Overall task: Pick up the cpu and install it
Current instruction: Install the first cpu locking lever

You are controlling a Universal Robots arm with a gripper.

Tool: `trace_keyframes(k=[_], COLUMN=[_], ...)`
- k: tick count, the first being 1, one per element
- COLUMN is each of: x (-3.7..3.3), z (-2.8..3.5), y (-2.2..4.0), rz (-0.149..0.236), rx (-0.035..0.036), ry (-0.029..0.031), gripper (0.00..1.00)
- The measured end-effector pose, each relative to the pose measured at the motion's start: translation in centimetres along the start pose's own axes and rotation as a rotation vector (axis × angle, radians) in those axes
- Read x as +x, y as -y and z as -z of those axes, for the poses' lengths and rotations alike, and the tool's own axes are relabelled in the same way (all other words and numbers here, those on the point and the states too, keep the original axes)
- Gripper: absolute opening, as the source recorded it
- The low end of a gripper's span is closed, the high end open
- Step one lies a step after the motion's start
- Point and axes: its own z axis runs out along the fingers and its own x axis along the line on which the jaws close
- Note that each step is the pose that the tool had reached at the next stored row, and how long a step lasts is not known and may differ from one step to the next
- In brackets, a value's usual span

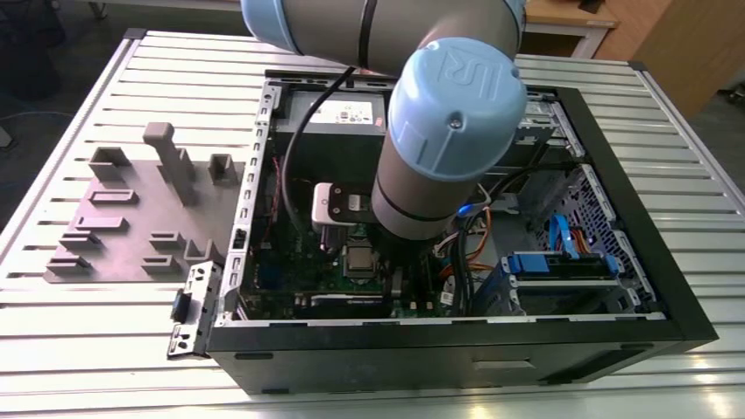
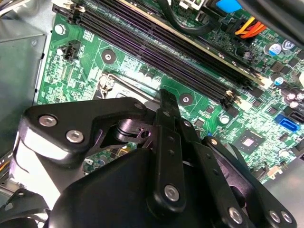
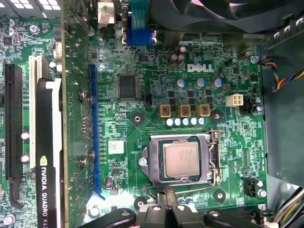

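Down in the lower middle of the first wrist view, the cpu (image 3: 181,159) already sat in its socket frame (image 3: 179,161), so install looked nearly done, though I couldn't tell whether the gripper (image 3: 167,210) just below was spread or closed.

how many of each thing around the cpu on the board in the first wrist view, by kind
cpu, seated in its socket frame: 1
square gold-topped components in a row: 3
white power connector: 1
blue slot: 1
graphics card: 1
Total: 7

The gripper is next to the socket.
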Motion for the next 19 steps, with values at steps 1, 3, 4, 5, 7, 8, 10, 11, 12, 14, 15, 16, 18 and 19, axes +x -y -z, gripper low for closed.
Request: trace_keyframes(k=[1, 3, 4, 5, 7, 8, 10, 11, 12, 14, 15, 16, 18, 19], x=[0.00, -0.01, -0.01, -0.02, -0.05, -0.06, -0.08, -0.10, -0.12, -0.15, -0.15, -0.16, -0.17, -0.17], z=[-0.01, 0.01, 0.01, 0.00, -0.01, -0.02, -0.05, -0.08, -0.12, -0.17, -0.19, -0.20, -0.22, -0.23], y=[0.00, 0.00, 0.00, 0.00, 0.00, -0.01, 0.00, 0.00, 0.00, 0.00, 0.01, 0.01, 0.01, 0.03], rz=[0.000, 0.000, 0.000, 0.000, 0.000, 0.000, 0.000, 0.000, 0.000, 0.000, 0.000, 0.000, 0.000, 0.000], rx=[0.0001, 0.0002, 0.0002, 0.0002, 0.0002, 0.0002, 0.0002, 0.0002, 0.0002, 0.0002, 0.0002, 0.0002, 0.0002, 0.0002], ry=[-0.0020, -0.0048, -0.0051, -0.0051, -0.0050, -0.0050, -0.0050, -0.0050, -0.0050, -0.0050, -0.0050, -0.0050, -0.0048, -0.0049], gripper=[0.11, 0.11, 0.11, 0.11, 0.11, 0.11, 0.11, 0.11, 0.11, 0.11, 0.11, 0.11, 0.11, 0.11])
